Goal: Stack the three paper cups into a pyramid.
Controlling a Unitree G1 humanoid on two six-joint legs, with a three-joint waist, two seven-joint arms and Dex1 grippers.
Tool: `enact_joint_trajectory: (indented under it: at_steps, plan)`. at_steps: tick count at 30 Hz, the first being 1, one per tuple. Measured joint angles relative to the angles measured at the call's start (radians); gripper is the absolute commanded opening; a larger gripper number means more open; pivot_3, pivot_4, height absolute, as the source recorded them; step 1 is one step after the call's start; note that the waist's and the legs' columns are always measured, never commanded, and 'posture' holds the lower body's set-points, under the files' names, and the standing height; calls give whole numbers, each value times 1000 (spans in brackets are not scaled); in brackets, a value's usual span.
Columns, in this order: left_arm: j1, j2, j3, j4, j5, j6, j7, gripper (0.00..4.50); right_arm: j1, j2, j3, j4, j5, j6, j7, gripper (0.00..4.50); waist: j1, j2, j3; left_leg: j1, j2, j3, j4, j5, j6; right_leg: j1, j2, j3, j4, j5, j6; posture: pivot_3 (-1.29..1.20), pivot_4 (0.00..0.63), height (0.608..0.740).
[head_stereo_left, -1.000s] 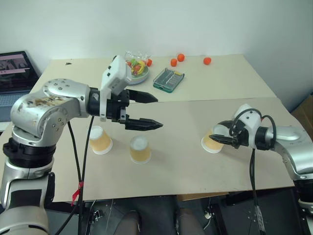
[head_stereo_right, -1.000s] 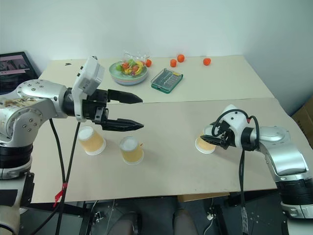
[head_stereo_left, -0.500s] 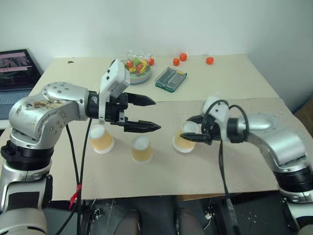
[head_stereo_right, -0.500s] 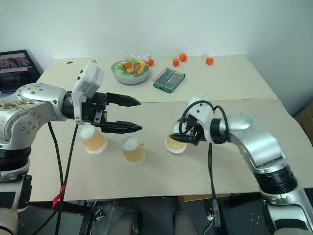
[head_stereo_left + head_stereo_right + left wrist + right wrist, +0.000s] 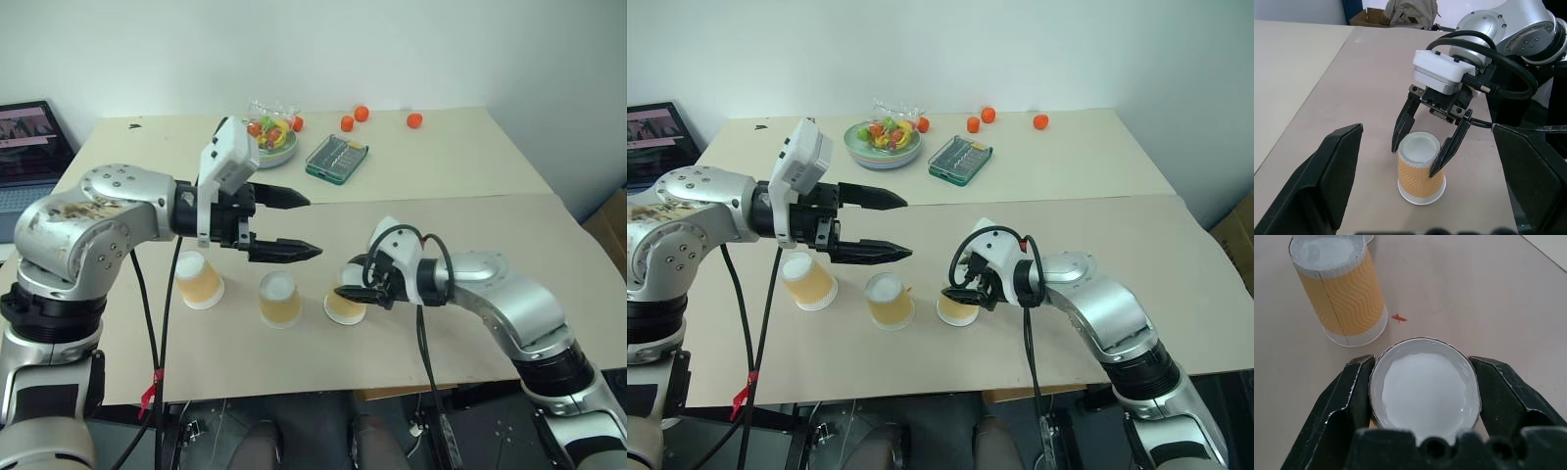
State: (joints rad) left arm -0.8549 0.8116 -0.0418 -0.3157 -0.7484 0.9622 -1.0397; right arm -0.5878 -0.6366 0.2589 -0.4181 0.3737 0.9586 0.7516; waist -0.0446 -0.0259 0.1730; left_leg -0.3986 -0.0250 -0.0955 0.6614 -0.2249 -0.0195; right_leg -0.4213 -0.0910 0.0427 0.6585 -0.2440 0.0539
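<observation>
Carried well leftward across the brown board (image 5: 470, 235) within the last second: the third paper cup (image 5: 345, 304), upside down like the others, clamped between the two black fingers of the right gripper (image 5: 355, 285). Now standing just right of the middle cup (image 5: 280, 299), apart from it by a narrow gap, with the left cup (image 5: 200, 280) further along the same near row. Appears still pinched near its white base; lifted or resting on the board, cannot tell. Unmoved over that second: the left gripper (image 5: 294, 223), fingers spread wide and empty, hovering above the left and middle cups.

For the task, all three cups gathered in one line, so likely a base being set up, with nothing yet stacked; pyramid not begun.

Hard to make out: the held cup's far side, covered by the gripper, and any contact between its rim and the board. At the far end, a fruit bowl (image 5: 273, 142) partly hidden behind the left wrist camera, a green box (image 5: 337, 160), and small orange fruits (image 5: 361, 115).
</observation>
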Motion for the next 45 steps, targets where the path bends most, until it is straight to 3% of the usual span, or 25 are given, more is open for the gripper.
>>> enact_joint_trajectory:
  at_steps: [22, 23, 26, 32, 35, 45]
  plan:
    - [12, -14, 0, 0, 1, -26, 3, 4500, -72, 118, 65, -5, 0, 109, -103, 2798, -1, 0, 0, 0, 0, 0, 0, 0, 0, 0, 0, 0, 1, 0, 0, 0, 150, 740]
    - [12, -14, 0, 0, 1, -26, 3, 4500, -73, 118, 67, -5, 0, 110, -105, 3579, -1, 0, 0, 0, 0, 0, 0, 0, 0, 0, 0, 0, 1, 0, 0, 0, 150, 740]
    - [12, -15, 0, 0, 1, -26, 3, 4500, -75, 118, 80, -4, -1, 112, -108, 4248, -1, 0, 0, 0, 0, 0, 0, 0, 0, 0, 0, 0, 1, 0, 0, 0, 150, 740]
    - [12, -17, -1, 0, 2, -27, 3, 4500, -74, 138, 86, -4, 5, 123, -116, 4386, 0, 0, 0, 0, 0, 0, 0, 0, 0, -1, 0, 0, 0, 0, 0, 0, 150, 740]
    - [12, -18, -1, 0, 2, -27, 3, 4500, -74, 157, 59, -5, 42, 154, -116, 4386, 0, 0, 0, 0, 0, 0, 0, 0, 0, 0, 0, 0, 1, 0, 0, 0, 150, 740]
    - [11, -37, -16, 4, 15, -36, 1, 4500, -148, 262, -233, -46, 278, 348, -146, 4386, 1, 0, 0, 0, 0, -1, 0, 0, 0, -1, 0, 0, 2, 0, 0, 0, 150, 740]
